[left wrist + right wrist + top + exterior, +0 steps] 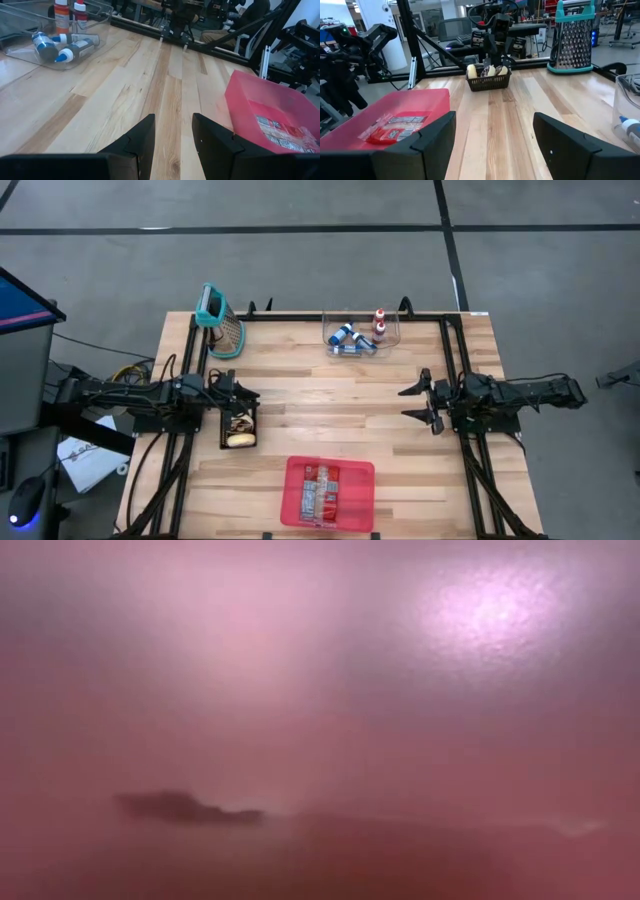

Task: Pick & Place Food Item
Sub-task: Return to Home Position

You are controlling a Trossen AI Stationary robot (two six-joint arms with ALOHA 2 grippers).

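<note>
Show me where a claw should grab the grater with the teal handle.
By the teal handle on top, coming straight down. The grater stands upright at a back corner of the table, its sides wide and sloping, while the handle is a narrow bar that looks easy to clamp. The left gripper is nearer.

You see a table [330, 405] of pale wood, smooth with a soft shine. The red bin [240, 107] looks like shiny plastic. The tray [392, 345] is clear, glossy plastic. The grater [575, 42] has dull, bumpy metal faces in a teal plastic frame. The black bin [488, 83] looks matt.
</note>
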